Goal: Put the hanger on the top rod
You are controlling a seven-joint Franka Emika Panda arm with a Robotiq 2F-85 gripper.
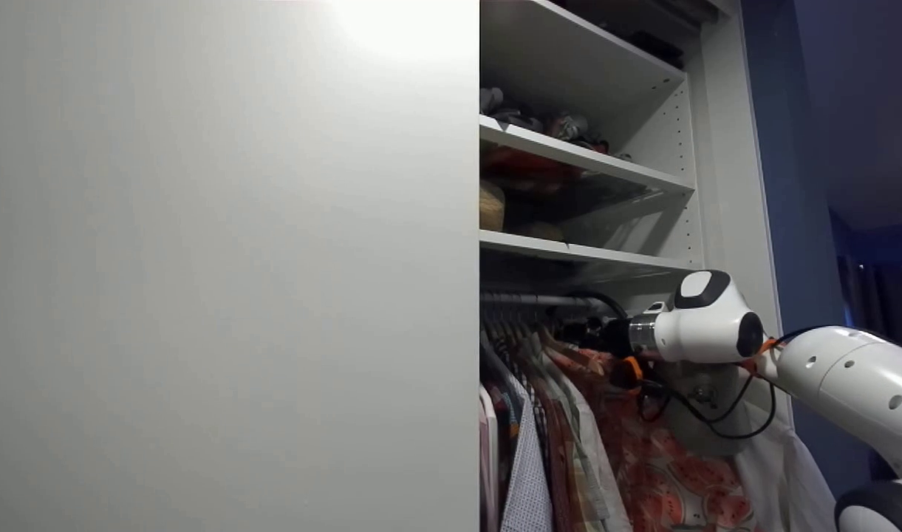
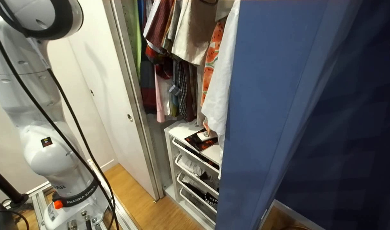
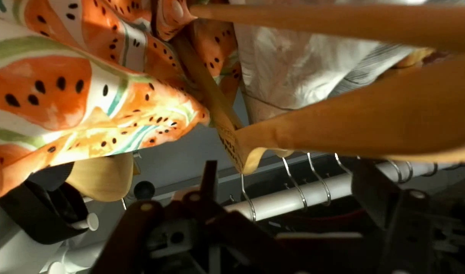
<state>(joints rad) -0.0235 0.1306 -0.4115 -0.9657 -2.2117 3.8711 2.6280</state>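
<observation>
White-framed drawers [image 2: 198, 179] held pale clothes [image 2: 189, 164]. The wooden hanger [image 3: 218, 108] of the orange watermelon-print shirt [image 3: 57, 95] hung on the round white rod [image 3: 272, 204]. Near it, the black gripper [image 3: 287, 171] had fingers spread.

In the wrist view we saw the hanger [image 3: 350, 121] cut off at right, above the fingers [image 3: 208, 179], and the watermelon shirt [image 3: 83, 82] at left, above and left of them. The fingers hid stretches of the white rod [image 3: 276, 206]. Above their tips, we could not read the lettering [image 3: 230, 148].
</observation>
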